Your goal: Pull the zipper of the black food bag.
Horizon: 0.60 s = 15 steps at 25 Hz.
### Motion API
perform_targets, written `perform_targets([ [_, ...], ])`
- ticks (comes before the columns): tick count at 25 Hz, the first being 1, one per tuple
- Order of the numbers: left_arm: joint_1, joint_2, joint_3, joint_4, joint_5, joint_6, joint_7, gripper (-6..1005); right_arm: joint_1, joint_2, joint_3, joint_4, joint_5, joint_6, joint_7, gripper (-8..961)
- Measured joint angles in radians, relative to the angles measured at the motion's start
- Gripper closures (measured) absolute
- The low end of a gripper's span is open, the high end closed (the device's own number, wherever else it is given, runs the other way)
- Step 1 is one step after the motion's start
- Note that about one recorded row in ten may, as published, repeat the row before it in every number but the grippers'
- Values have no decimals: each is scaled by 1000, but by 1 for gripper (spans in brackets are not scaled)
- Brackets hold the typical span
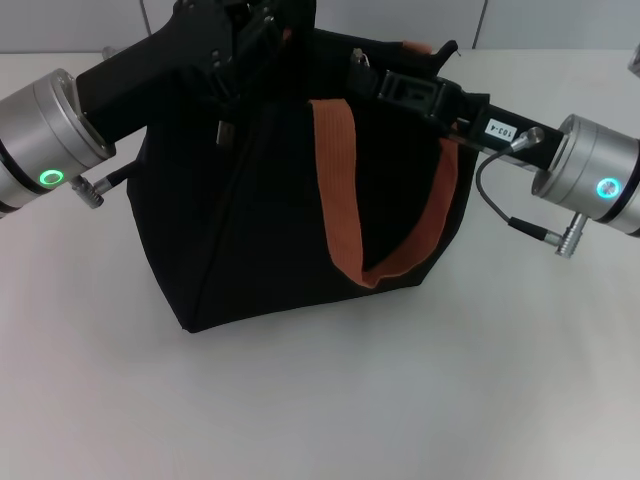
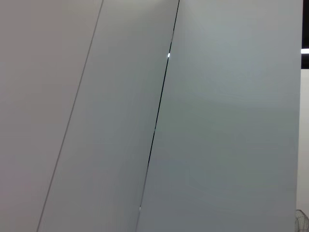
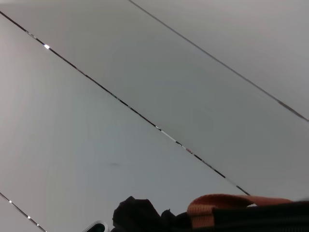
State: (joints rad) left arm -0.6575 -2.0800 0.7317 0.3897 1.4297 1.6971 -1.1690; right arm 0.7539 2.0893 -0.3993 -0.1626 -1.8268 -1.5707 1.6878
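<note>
You see the black food bag (image 1: 300, 200) standing near the table's (image 1: 320, 420) far edge. Both grippers, left gripper (image 1: 240, 30) and right gripper (image 1: 400, 85), reach its top; I cannot tell their grip. The zipper is hidden, so a pull may only lift the bag.

Both hands' fingers and the zipper are hidden atop the black food bag (image 1: 300, 230).

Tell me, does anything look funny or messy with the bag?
Nothing is spilled or torn. The black food bag stands on the white table, leaning and a bit slumped, one orange strap drooping down its front. The left gripper and right gripper are both at its top edge.
</note>
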Motion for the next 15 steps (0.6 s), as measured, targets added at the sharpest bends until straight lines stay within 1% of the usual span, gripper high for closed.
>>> perform_targets([
  [2, 1, 0, 0, 0, 0, 0, 0, 885, -2, 0, 0, 0, 0, 0, 2, 834],
  [7, 1, 0, 0, 0, 0, 1, 0, 884, -4, -1, -2, 0, 0, -2, 7, 955],
  [15, 9, 0, 0, 0, -1, 2, 0, 883, -19, -5, 3, -10, 0, -19, 12, 955],
])
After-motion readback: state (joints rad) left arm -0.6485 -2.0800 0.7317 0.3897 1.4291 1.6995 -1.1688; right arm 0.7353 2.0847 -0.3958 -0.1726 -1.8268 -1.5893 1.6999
